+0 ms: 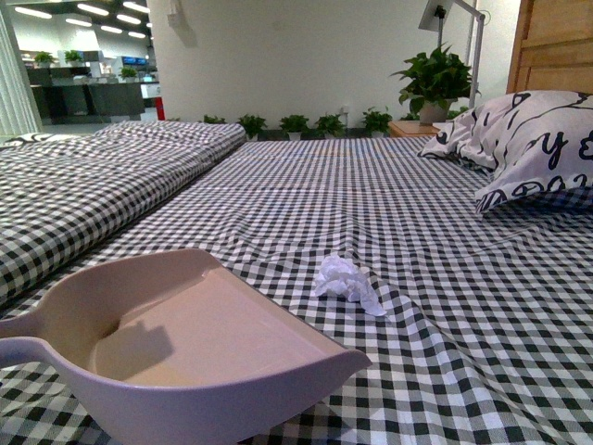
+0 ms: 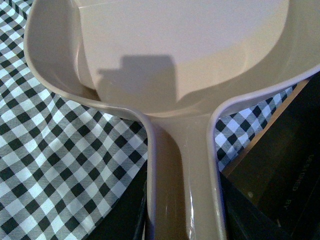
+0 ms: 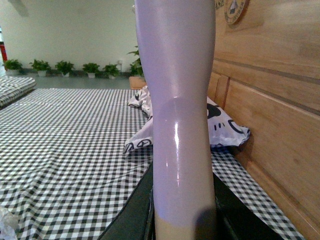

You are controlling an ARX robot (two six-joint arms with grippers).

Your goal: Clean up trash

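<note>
Firstly, I list the bench [image 1: 371,185], spread with black-and-white checked cloth, and a wooden headboard [image 3: 270,100] along its right side. Next, one white pillow [image 1: 533,139] with black lettering, far right, against that headboard. Then the pale pinkish-grey dustpan [image 1: 185,343], near left, held above the cloth. My left pincer [image 2: 185,210] is closed on its handle, a dark finger [image 2: 127,217] on either side. Item: a pale lilac handle [image 3: 180,100], standing upright, gripped at its base by my right pincer [image 3: 184,215]; I cannot see its head. Last, the trash: one crumpled white tissue wad [image 1: 345,281], on the cloth just beyond the dustpan's open lip, not touching it, well apart from the pillow.
</note>
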